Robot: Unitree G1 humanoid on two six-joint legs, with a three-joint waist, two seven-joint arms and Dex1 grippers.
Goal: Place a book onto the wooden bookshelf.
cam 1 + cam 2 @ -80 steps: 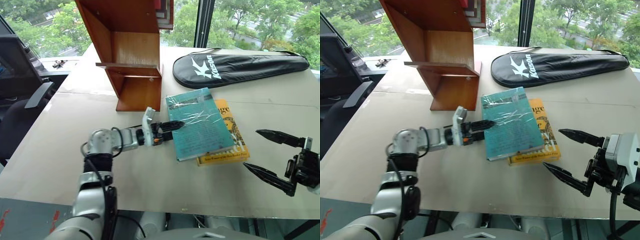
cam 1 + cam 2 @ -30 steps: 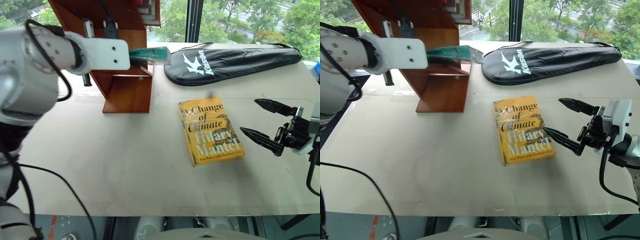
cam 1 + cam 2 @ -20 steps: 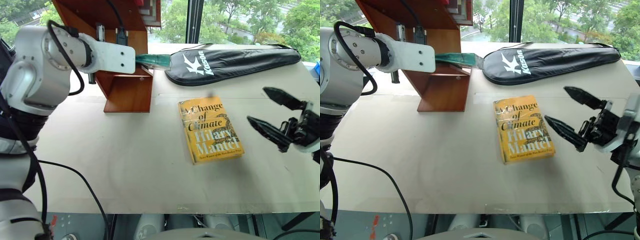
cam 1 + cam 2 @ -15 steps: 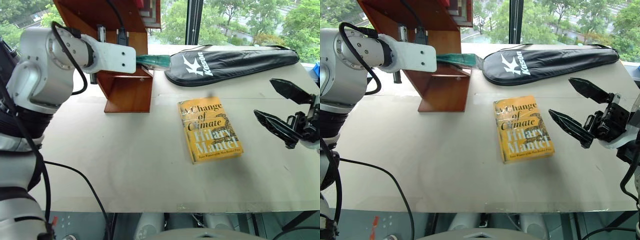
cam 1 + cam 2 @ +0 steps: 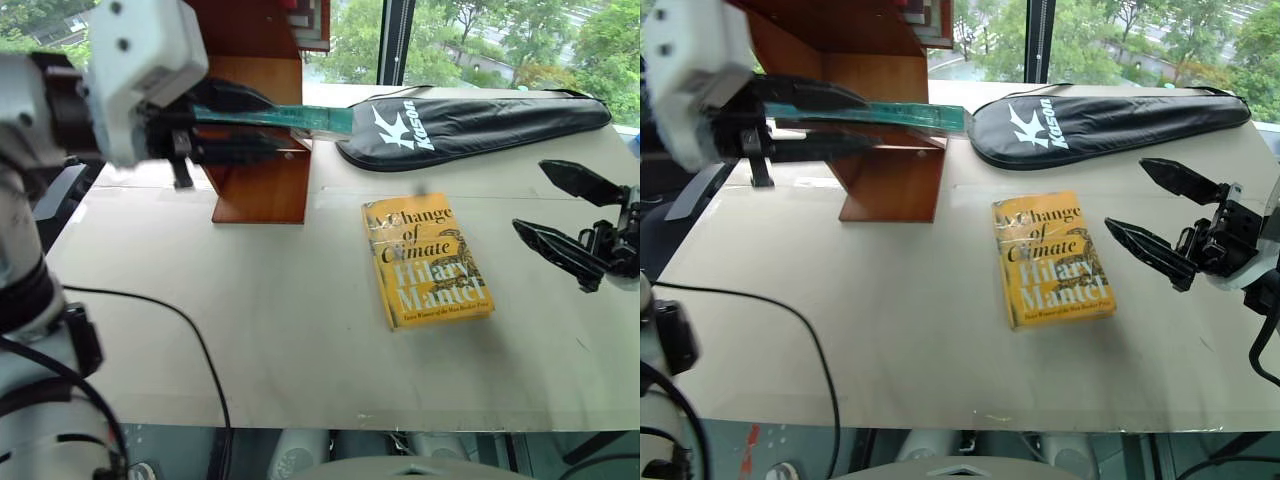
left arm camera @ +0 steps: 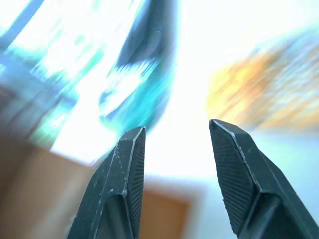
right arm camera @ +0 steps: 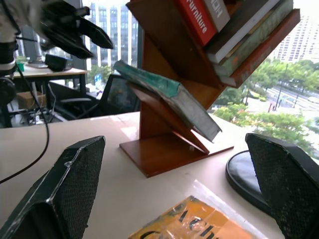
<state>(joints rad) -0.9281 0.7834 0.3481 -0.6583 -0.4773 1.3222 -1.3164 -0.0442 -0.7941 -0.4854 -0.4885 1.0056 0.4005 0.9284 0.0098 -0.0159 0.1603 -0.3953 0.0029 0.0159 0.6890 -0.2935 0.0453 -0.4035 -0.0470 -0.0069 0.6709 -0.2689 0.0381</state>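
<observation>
Worktop (image 5: 250, 330): pale, flat, carries all items.

Wooden bookshelf (image 5: 262, 160): reddish-brown, at the worktop's far left; other books stacked slanting in its upper compartment.

Racket bag (image 5: 470, 118): black, far side of the worktop, right of the shelf.

Yellow book (image 5: 428, 260): flat on the worktop, mid-right, cover up, well apart from the shelf.

Book (image 5: 880, 114): teal-green, lying on the slanted shelf board, tilted, its right end jutting past the board's edge toward the racket bag.

Left hand (image 5: 855, 120): raised at the shelf's left, fingers parted, both clear of the book.

Right hand (image 5: 555, 210): hovering over the worktop's right edge, fingers spread wide, empty, right of the yellow book, far from the teal one.
</observation>
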